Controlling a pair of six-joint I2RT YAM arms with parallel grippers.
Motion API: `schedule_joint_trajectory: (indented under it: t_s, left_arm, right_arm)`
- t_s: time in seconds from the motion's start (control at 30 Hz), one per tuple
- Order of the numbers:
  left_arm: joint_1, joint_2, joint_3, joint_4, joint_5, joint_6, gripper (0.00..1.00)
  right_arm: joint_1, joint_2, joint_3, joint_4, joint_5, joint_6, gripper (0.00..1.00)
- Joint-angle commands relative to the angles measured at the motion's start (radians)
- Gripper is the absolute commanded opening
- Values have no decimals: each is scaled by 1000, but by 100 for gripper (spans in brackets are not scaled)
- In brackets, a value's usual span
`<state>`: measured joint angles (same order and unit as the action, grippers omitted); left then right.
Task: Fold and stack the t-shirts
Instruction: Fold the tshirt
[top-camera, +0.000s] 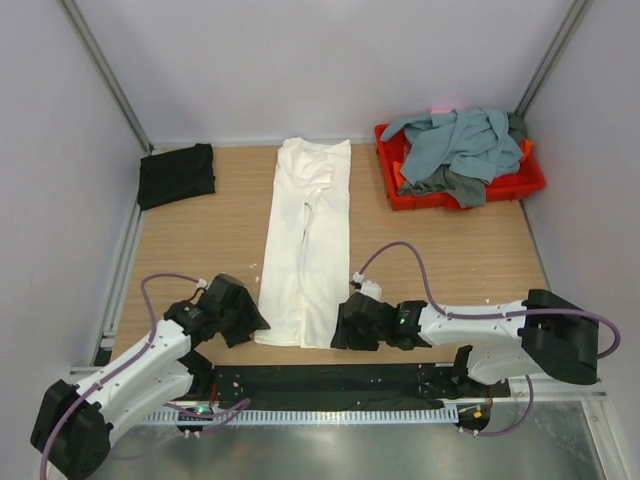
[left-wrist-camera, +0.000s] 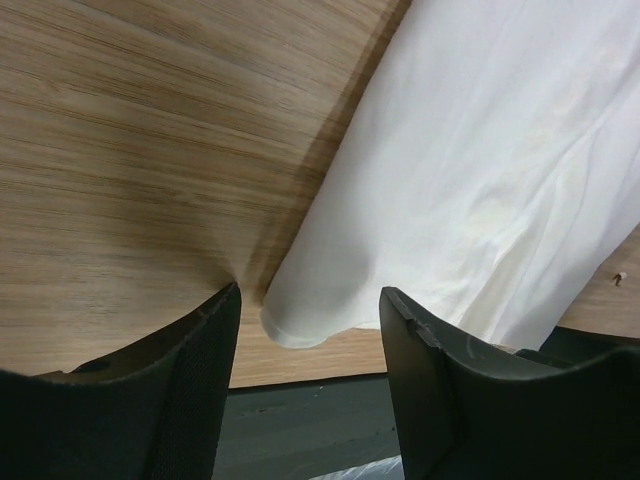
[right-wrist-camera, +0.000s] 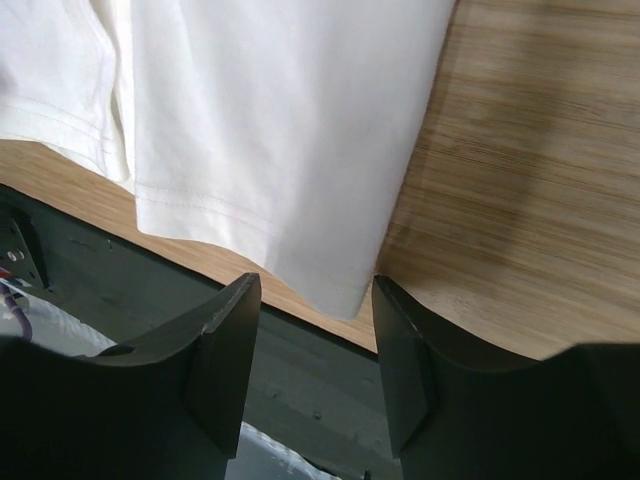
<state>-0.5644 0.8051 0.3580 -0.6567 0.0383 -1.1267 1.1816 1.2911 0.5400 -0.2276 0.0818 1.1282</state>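
Left jaws, spread, straddle the 7 o'clock hem corner of a white t-shirt (top-camera: 305, 240) lying as a long strip on the counter (top-camera: 200, 250); right jaws, spread, straddle its 5 o'clock corner. Light, limp cloth, probably best pinched at both corners.

Bare light-wood tabletop (top-camera: 200, 250) lies open along both sides of the long white cloth t-shirt (top-camera: 308, 240). Left of its far end sits a folded black cloth t-shirt (top-camera: 176, 174); right of it, a red plastic tray (top-camera: 505, 190) heaped with grey-blue shirts (top-camera: 455, 140). The black left gripper (top-camera: 255, 322) and right gripper (top-camera: 340, 330) crowd its near corners.
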Motion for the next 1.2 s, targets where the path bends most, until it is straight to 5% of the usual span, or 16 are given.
schedule_joint_trajectory:
  t_s: [0.0, 0.23, 0.47, 0.53, 0.67, 0.73, 1.17]
  left_arm:
    - [-31, 11, -25, 2, 21, -16, 59]
    - [-190, -15, -28, -29, -67, -136, 51]
    - [-223, 31, -13, -35, -127, -153, 36]
    - [-224, 32, 4, -52, -140, -150, 37]
    - [-227, -4, 39, -150, -190, -142, 63]
    - [-227, -50, 51, -217, -234, -150, 67]
    - [-227, -23, -7, -63, -268, -160, 60]
  right_arm:
    - [12, 28, -15, 42, 36, 25, 53]
    - [12, 13, -34, 34, 58, 31, 35]
    - [13, -3, -41, 20, 70, 33, 28]
    - [13, -7, -41, 14, 72, 31, 28]
    - [12, -18, -46, 7, 76, 33, 29]
    - [12, -19, -51, 8, 81, 33, 30]
    - [12, -1, -52, 19, 72, 22, 30]
